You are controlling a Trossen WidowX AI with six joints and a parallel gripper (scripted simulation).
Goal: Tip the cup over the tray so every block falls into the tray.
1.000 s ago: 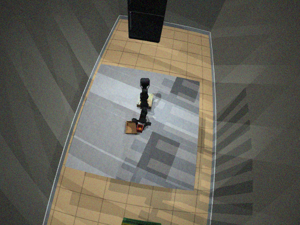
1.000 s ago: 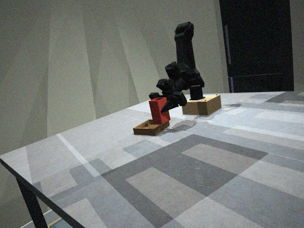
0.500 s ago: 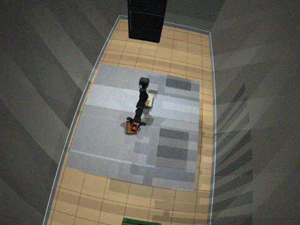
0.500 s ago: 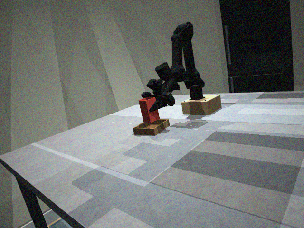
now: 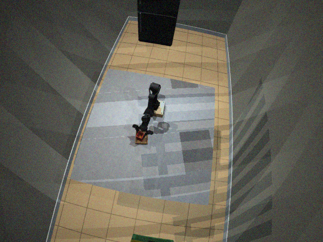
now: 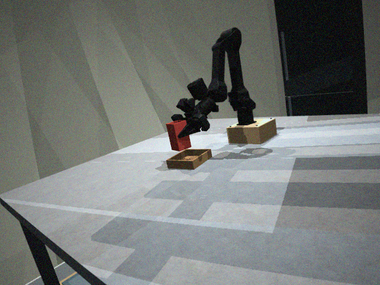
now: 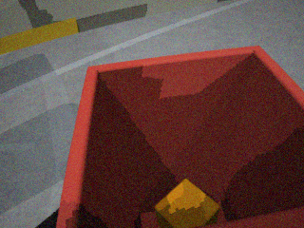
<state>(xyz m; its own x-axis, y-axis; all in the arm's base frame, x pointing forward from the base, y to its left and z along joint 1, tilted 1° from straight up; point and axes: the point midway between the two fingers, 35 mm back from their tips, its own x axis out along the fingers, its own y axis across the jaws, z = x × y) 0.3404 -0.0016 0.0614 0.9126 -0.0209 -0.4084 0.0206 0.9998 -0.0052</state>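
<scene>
Gripper (image 5: 141,131) (image 6: 181,127) clamped on red cup (image 5: 140,135) (image 6: 179,135) (image 7: 76,147), mouth up, slightly tilted. Yellow block (image 7: 187,204) inside, toward six o'clock in wrist view. Cup hangs above tray (image 5: 141,142) (image 6: 181,164), toward its twelve o'clock side from overhead. Risk: tipping off-centre could spill blocks past the rim. Arm (image 5: 151,104) (image 6: 218,67) arched high, wrist angled downward.
</scene>
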